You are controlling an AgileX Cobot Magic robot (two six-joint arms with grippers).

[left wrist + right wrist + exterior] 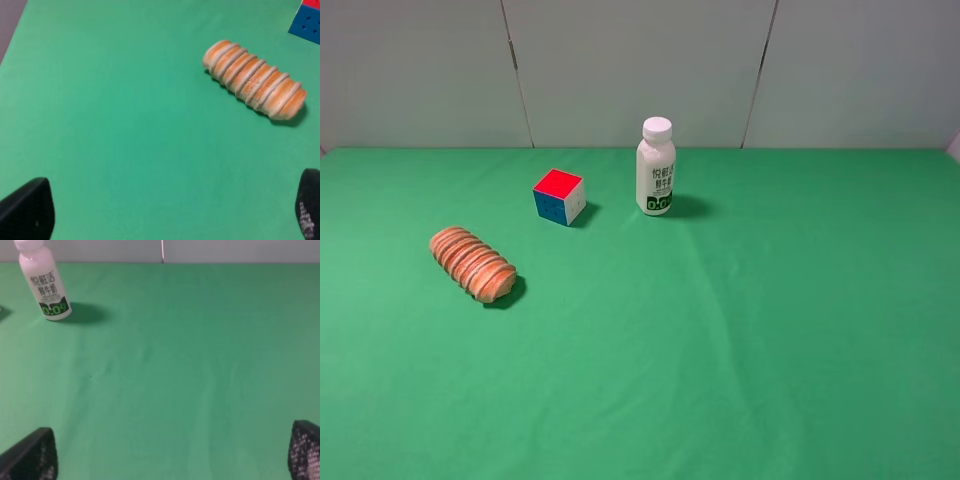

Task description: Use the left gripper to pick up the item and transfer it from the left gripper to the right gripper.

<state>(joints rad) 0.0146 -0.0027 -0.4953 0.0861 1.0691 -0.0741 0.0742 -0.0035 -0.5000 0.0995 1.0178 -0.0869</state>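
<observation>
the item [472, 263], an orange-brown ridged roll with pale grooves between its rings, lies on its side on the green desk [770, 340]. in the high view it is on the left part of the desk, set at a slant with one end toward the back left and the other toward the front. a red, blue and white cube [558, 196] sits behind it and to its right, apart from it. a white bottle [656, 167] stands upright further right, near the back of the desk.

the left hand [167, 212] is spread wide and holds nothing. only its two black fingertips [27, 210] show in its wrist view, with the item lying ahead of them on the cloth. the right hand [167, 452] is also wide apart and empty, its dark fingertips [30, 457] over bare green cloth and the bottle well ahead of it.
</observation>
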